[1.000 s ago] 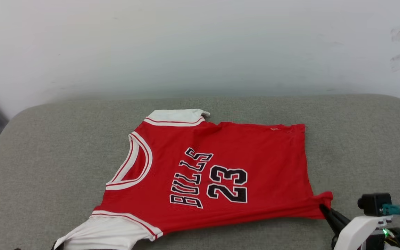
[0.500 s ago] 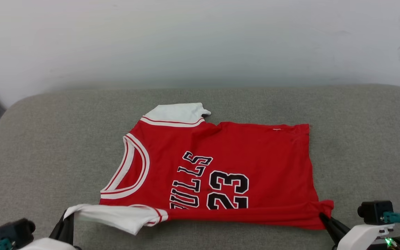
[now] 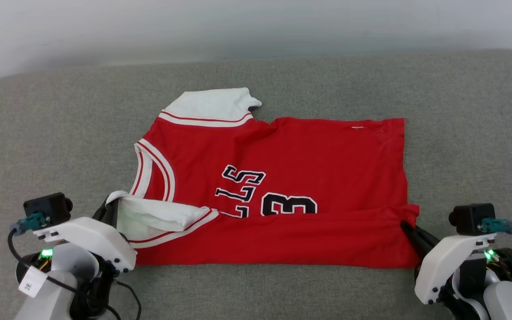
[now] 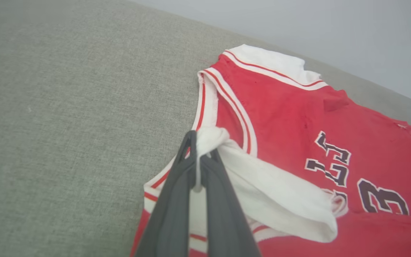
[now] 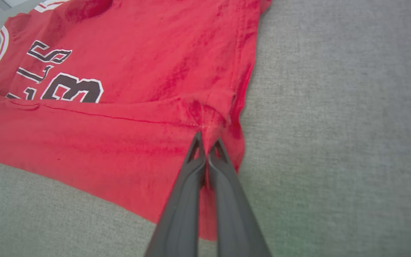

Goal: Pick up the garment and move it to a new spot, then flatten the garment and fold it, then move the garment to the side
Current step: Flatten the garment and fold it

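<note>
1. The red thin-fabric sports jersey (image 3: 318,151) with black white-outlined lettering lies spread at the middle of the grey woven cushion (image 3: 38,133). The edge nearest the cushion's front is doubled over the print.
2. My left end effector (image 4: 194,142) is pinched tight on the white sleeve end (image 4: 280,203), toward the cushion's front left.
3. My right end effector (image 5: 205,141) is clamped on the red hem corner (image 5: 223,121), toward the cushion's front right.
4. I judge the cloth light and limp, likely to slip and bunch. Corner grips suit it, and I would hold even tension between them.
</note>
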Robot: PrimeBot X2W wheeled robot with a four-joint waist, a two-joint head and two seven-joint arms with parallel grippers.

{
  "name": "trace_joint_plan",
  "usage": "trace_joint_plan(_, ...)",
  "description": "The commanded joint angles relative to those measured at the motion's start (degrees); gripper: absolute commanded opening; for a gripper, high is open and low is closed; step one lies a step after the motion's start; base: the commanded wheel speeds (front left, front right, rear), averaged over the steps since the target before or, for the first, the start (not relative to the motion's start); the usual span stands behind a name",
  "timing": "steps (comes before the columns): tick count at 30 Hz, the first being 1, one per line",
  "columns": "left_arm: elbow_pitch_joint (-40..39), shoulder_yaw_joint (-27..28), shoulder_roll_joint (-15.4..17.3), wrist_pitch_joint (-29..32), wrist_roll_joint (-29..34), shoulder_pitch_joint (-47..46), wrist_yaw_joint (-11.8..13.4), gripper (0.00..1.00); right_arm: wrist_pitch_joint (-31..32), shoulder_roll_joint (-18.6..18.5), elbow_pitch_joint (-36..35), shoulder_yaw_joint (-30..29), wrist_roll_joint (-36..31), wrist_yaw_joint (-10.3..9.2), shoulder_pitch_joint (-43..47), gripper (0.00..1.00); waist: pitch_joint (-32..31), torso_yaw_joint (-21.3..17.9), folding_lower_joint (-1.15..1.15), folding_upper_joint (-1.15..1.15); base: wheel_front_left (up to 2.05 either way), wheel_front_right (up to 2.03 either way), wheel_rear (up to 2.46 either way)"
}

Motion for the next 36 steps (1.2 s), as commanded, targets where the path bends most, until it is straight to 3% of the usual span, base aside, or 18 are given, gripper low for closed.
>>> trace_joint_plan(1,1.8,-0.19,-0.43,-0.37,-0.28,-1.98,-0.88,0.0,-0.47,0.2,0.55,0.21,-0.32,-0.04,-1.6,0.0,2.05,-0.37,-0.01,0.0,0.0,0.0,0.0)
trace_joint_plan(7,11.24,-2.36,-1.56,2.48,-0.95,-8.7,-4.03,0.0,-1.07,-0.11,2.93,2.66,-0.78,-0.04,-4.62,0.0,5.04,-0.65,-0.01,0.0,0.0,0.0,0.0)
trace_joint_plan(8,12.72,-2.84,-1.78,3.08,-1.13,-9.54,-4.65,0.0,-1.21,-0.19,3.31,2.95,-0.86,-0.04,-4.89,0.03,5.37,-0.69,-0.01,0.0,0.0,0.0,0.0)
trace_joint_plan(10,15.03,-3.33,-2.22,3.84,-1.57,-10.79,-5.65,0.04,-1.42,-0.24,4.16,3.64,-1.0,-0.04,-5.15,0.25,5.73,-0.8,-0.01,0.0,0.0,0.0,0.0)
trace_joint_plan(11,16.24,-3.6,-2.41,4.31,-1.83,-11.24,-6.02,0.32,-1.65,-0.27,4.52,3.97,-0.92,-0.04,-5.15,0.41,5.82,-0.87,-0.01,0.0,0.0,0.0,0.0)
trace_joint_plan(12,17.12,-3.67,-2.59,4.46,-1.94,-11.69,-6.34,0.53,-1.92,-0.33,4.78,4.15,-0.91,-0.04,-5.22,0.73,5.84,-0.96,-0.01,0.0,0.0,0.0,0.0)
trace_joint_plan(13,17.99,-3.66,-2.78,4.52,-2.29,-12.07,-6.56,0.95,-2.38,-0.3,4.88,4.31,-0.87,-0.05,-5.32,1.0,5.8,-1.06,-0.01,0.0,0.0,0.0,0.0)
trace_joint_plan(14,18.74,-3.62,-2.91,4.53,-2.5,-12.31,-6.87,1.0,-2.9,-0.33,4.91,4.57,-0.81,-0.05,-5.31,1.0,5.63,-1.16,-0.01,0.0,0.0,0.0,0.0)
trace_joint_plan(20,21.36,-3.3,-0.98,3.99,-2.13,-12.55,-7.46,1.0,-11.67,0.11,2.07,3.61,-0.5,-0.03,-4.43,1.0,2.77,-1.93,-0.01,0.0,0.0,0.0,0.0)
trace_joint_plan(26,17.16,-3.54,3.12,5.93,-0.85,-11.17,-7.11,1.0,-16.53,0.66,-0.88,2.29,-2.04,-0.03,-1.59,1.0,-1.53,-2.47,-0.01,0.0,0.0,0.0,0.0)
trace_joint_plan(30,11.58,-3.69,8.09,11.38,-1.06,-9.39,-7.25,1.0,-16.48,1.63,-3.06,1.11,-3.2,-0.03,0.94,1.0,-3.61,-2.79,-0.01,0.0,0.0,0.0,0.0)
trace_joint_plan(36,3.52,-4.17,16.36,26.61,-4.54,-5.27,-7.02,1.0,-14.6,3.24,-5.91,-0.42,-3.49,-0.03,3.93,1.0,-4.46,-3.95,-0.01,0.0,0.0,0.0,0.0)
